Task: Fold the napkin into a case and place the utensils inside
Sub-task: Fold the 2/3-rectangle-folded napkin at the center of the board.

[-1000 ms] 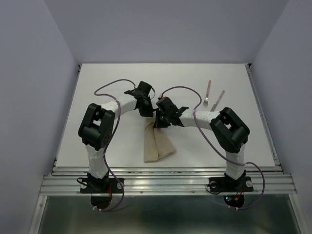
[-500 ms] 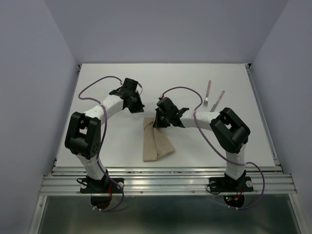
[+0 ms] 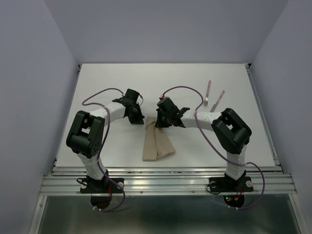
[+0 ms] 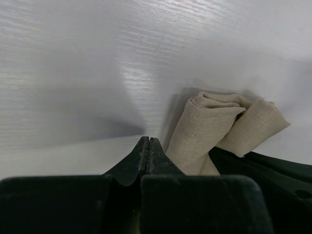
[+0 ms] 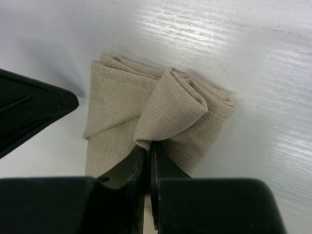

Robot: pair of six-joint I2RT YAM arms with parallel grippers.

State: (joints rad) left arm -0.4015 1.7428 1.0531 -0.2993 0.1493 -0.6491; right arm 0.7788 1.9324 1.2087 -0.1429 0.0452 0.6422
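Napkin point(image 3: 156, 144): soft tan cloth, light, limp, no stiffness to speak of. Folded lengthwise into a narrow layered strip, mid-counter point(image 3: 97, 87), toward the front edge. Prob. stays folded if let go (coarse weave, so likely some grip between layers). Best taken at a folded edge or corner, thru all layers, not a single ply.

Right tool point(image 5: 148, 146): clamped together on a rolled-over fold at the strip's far end. Left tool point(image 4: 147, 141): fully together, holding nothing, tips just beside the cloth's far-left corner; can't tell if touching.

Utensils point(image 3: 208, 92) (fork + knife, pinkish handles): side by side at far right, well apart from the cloth. Thin, hard, prob. slippery, lying flat, so awkward to get under; best taken across the handle.

Room: plenty of bare counter left of and beyond the strip. Walls on three sides. Both tools near each other over the far end, so some risk of a clash. Near end of the strip close to the front edge, little margin there.
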